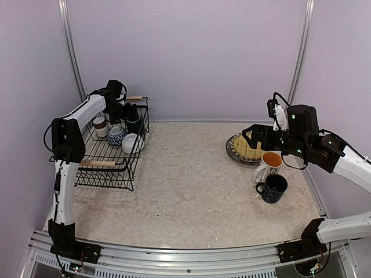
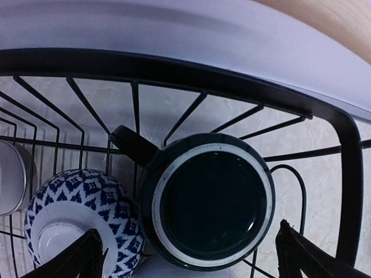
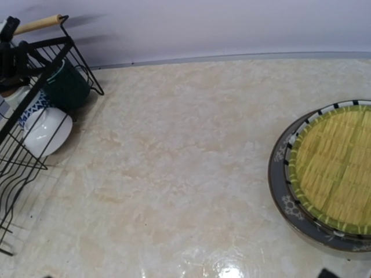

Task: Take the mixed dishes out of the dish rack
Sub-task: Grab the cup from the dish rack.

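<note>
The dish rack stands at the left. It holds a dark mug, a blue-and-white patterned cup, a small brown-white cup and a white bowl. My left gripper is open just above the dark mug at the rack's far end, one finger on each side, not touching. On the right, the yellowish woven-look plate lies on the striped plate, with the white orange-lined mug and dark blue mug beside them. My right gripper is open and empty above the plates.
The rack's far wooden handle and wire rim are close to the left gripper. The near handle spans the rack's front. The back wall is right behind the rack. The bare tabletop lies between the rack and the plates.
</note>
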Tool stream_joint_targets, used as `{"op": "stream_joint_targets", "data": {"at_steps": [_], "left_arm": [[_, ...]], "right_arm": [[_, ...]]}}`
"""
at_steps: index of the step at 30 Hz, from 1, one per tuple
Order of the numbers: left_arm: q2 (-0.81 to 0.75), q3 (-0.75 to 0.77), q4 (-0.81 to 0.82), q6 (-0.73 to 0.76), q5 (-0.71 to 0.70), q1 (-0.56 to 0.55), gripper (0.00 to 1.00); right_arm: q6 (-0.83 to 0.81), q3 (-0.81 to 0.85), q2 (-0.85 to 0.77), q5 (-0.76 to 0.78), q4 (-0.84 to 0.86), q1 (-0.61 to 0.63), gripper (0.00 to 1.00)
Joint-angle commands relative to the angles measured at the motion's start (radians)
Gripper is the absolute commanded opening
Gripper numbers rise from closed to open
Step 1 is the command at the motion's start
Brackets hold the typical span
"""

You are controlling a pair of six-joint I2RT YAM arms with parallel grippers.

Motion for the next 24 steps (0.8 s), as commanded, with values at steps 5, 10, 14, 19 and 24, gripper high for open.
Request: {"op": "stream_joint_targets", "data": {"at_steps": [5, 10, 14, 19, 24], "left_arm": [[0.112, 0.114, 0.004, 0.085, -0.003, -0.022, 0.99], [0.155, 0.147, 0.02, 0.111, -0.041, -0.035, 0.99], [0.178, 0.154, 0.049, 0.122, -0.041, -0.033, 0.99], [0.213, 0.185, 0.071, 0.156, -0.049, -0.034, 0.96], [0.193, 0.166, 0.089, 0.177, -0.063, -0.037, 0.63]], "right_arm": [[0.016, -0.019, -0.01, 0.013, -0.013, 0.006, 0.96], [0.02, -0.016, -0.007, 0.01, -0.014, 0.006, 0.96], [0.023, -0.014, -0.005, 0.011, -0.015, 0.006, 0.96], [0.025, -0.004, -0.001, 0.016, -0.026, 0.007, 0.96], [0.034, 0.008, 0.015, 0.007, -0.022, 0.006, 0.96]]}}
